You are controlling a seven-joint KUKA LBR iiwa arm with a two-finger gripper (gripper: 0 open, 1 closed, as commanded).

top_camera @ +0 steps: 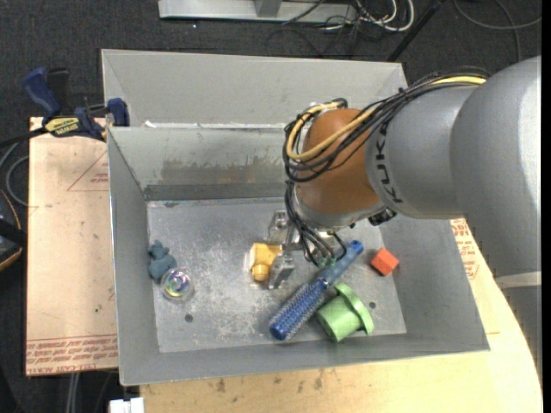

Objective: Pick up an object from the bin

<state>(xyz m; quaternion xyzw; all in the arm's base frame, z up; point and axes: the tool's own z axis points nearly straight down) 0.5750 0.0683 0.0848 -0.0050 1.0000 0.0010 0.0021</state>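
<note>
Grey metal formed the bin (129,231), seen from above, its floor scuffed and dull. A silver arm (465,144) with an orange wrist cover (336,166) and yellow and black cables (297,140) reached in from the right of the view. The gripper (281,263) was down at the floor near the middle of the bin. Whether it was wide or narrow could not be told, since the wrist hid much of it.

A small, stubby yellow object (261,261) lay against the gripper's side nearest the bin's left wall; whether it was gripped could not be told. A blue bristled brush (312,297) lay slantwise just to the right of the gripper, with a green cylinder (344,315) touching its lower part. An orange block (384,262) sat further right, apart. Well away, by the left wall, a grey-blue lump (157,261) lay just beside a clear shiny ball (176,285).
</note>
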